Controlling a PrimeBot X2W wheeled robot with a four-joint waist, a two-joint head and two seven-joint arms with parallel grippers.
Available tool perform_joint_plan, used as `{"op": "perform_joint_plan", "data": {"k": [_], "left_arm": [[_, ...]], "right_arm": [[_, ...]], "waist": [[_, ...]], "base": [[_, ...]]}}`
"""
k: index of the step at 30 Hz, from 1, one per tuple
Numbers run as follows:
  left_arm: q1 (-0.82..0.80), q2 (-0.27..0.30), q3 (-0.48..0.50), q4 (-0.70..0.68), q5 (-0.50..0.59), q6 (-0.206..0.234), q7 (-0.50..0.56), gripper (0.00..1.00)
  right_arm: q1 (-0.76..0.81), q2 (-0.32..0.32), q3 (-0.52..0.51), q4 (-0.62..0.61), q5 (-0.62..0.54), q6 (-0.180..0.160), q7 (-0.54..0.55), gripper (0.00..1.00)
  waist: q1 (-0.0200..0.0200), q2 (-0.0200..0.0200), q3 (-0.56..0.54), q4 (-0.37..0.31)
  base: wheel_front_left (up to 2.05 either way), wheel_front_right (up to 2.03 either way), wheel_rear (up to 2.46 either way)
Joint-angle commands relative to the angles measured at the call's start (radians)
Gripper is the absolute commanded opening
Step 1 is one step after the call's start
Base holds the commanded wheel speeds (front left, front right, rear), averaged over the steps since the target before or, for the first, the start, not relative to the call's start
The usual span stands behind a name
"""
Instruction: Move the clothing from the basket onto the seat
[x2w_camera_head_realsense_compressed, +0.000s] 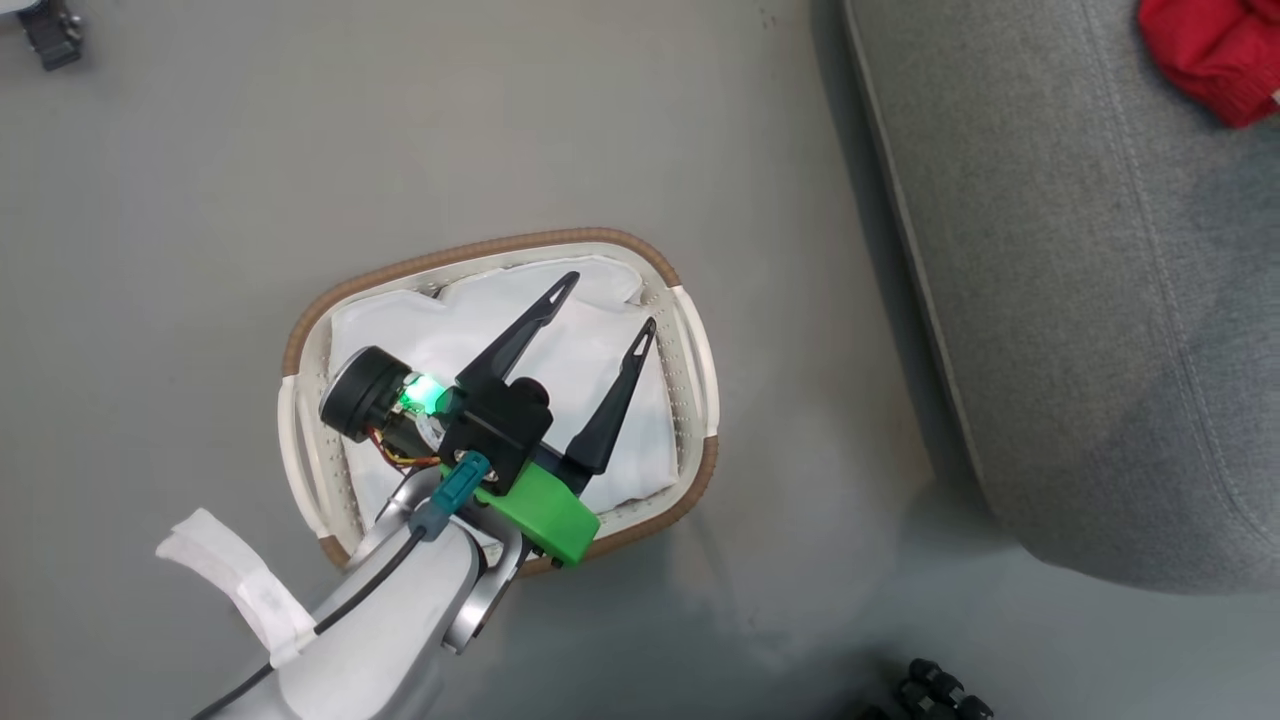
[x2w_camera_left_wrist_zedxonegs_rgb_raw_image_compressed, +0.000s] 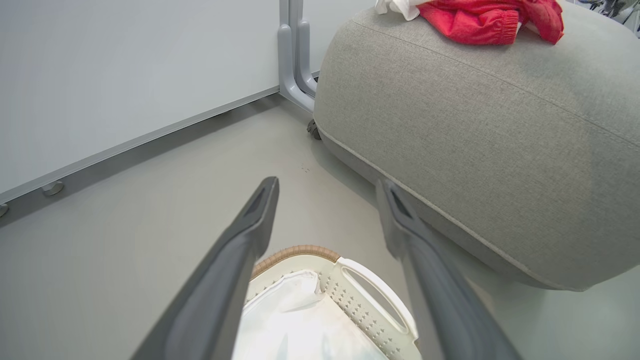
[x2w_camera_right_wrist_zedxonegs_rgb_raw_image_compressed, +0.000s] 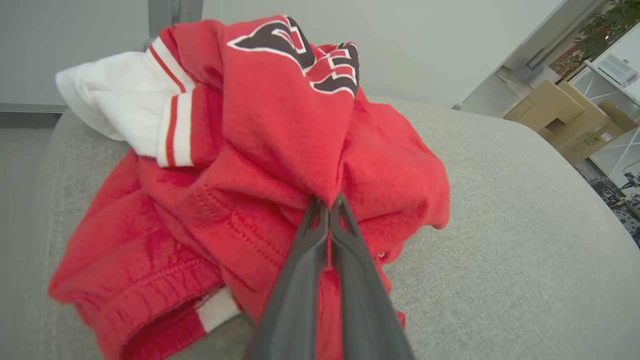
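Note:
The basket (x2w_camera_head_realsense_compressed: 480, 255), white with a brown woven rim, stands on the grey floor and holds a white cloth lining (x2w_camera_head_realsense_compressed: 400, 320). My left gripper (x2w_camera_head_realsense_compressed: 611, 302) hovers over it, open, with nothing between its fingers. In the left wrist view the left gripper (x2w_camera_left_wrist_zedxonegs_rgb_raw_image_compressed: 328, 184) points past the basket (x2w_camera_left_wrist_zedxonegs_rgb_raw_image_compressed: 372, 295) toward the seat (x2w_camera_left_wrist_zedxonegs_rgb_raw_image_compressed: 475, 125). Red clothing (x2w_camera_head_realsense_compressed: 1210, 50) lies on the grey seat (x2w_camera_head_realsense_compressed: 1100, 300). In the right wrist view my right gripper (x2w_camera_right_wrist_zedxonegs_rgb_raw_image_compressed: 330, 201) is shut on a fold of the red clothing (x2w_camera_right_wrist_zedxonegs_rgb_raw_image_compressed: 250, 175), which rests bunched on the seat (x2w_camera_right_wrist_zedxonegs_rgb_raw_image_compressed: 500, 200).
The seat's edge lies just right of the basket with a strip of floor between. A grey metal post (x2w_camera_left_wrist_zedxonegs_rgb_raw_image_compressed: 295, 55) and a wall panel stand behind. Small black parts (x2w_camera_head_realsense_compressed: 935, 690) lie on the floor at the bottom. Cardboard boxes (x2w_camera_right_wrist_zedxonegs_rgb_raw_image_compressed: 555, 110) stand beyond the seat.

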Motion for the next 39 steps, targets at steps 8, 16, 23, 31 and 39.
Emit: {"op": "perform_joint_plan", "data": {"k": [8,16,23,31,39], "left_arm": [[0.021,0.019,0.006,-0.009,-0.014,0.012,0.003,1.00],[0.045,0.009,0.026,0.009,-0.042,0.024,-0.022,1.00],[0.084,-0.036,0.080,0.046,-0.087,0.040,-0.048,1.00],[0.173,-0.083,0.210,0.033,-0.117,0.050,-0.050,1.00],[0.310,-0.128,0.407,-0.034,-0.066,0.030,-0.049,1.00]], "right_arm": [[0.049,0.044,0.025,-0.013,-0.009,-0.001,-0.018,1.00],[0.147,0.061,0.123,-0.145,0.055,-0.001,-0.019,1.00],[0.206,0.053,0.224,-0.254,0.124,-0.001,-0.020,1.00],[0.257,0.065,0.289,-0.317,0.197,-0.001,-0.019,1.00],[0.379,0.145,0.303,-0.404,0.238,-0.001,-0.019,1.00]], "waist": [[-0.0001,0.0000,-0.037,-0.049],[-0.0001,0.0000,-0.119,-0.059],[-0.0001,0.0000,-0.244,-0.016],[-0.0001,0.0000,-0.363,0.066],[-0.0001,0.0000,-0.448,0.160]], "base": [[0.00,0.00,0.00],[0.00,0.00,0.00],[0.00,0.00,0.00],[0.00,0.00,0.00],[0.00,0.00,0.00]]}}
